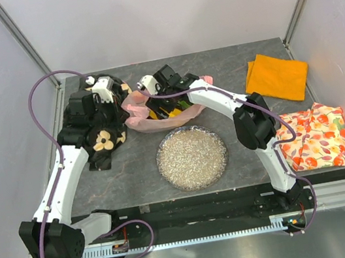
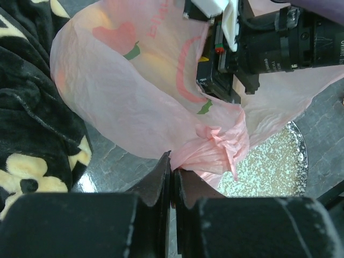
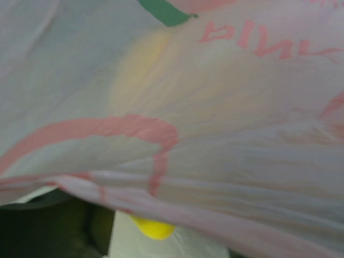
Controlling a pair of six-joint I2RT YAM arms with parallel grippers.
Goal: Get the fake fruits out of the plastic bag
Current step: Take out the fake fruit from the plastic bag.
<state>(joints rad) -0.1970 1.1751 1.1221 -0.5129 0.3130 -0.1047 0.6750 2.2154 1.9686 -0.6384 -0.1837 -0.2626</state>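
Note:
The pink plastic bag [image 1: 146, 121] lies at the back middle of the table, mouth open upward. My left gripper [image 2: 173, 171] is shut on a bunched handle of the bag [image 2: 215, 142] at its left edge; in the top view it [image 1: 128, 103] sits at the bag's left rim. My right gripper [image 1: 165, 107] reaches down into the bag, its fingers hidden by plastic. Yellow [image 1: 155, 114] and green [image 1: 185, 104] fruit pieces show inside the bag. The right wrist view is filled by bag film [image 3: 215, 107], with a yellow fruit piece [image 3: 153, 228] below.
A round silvery glitter plate [image 1: 192, 157] stands just in front of the bag. A black cloth with cream flowers [image 1: 105, 140] lies under my left arm. An orange cloth [image 1: 276, 76] is at the back right, a floral cloth [image 1: 313, 138] at the right edge.

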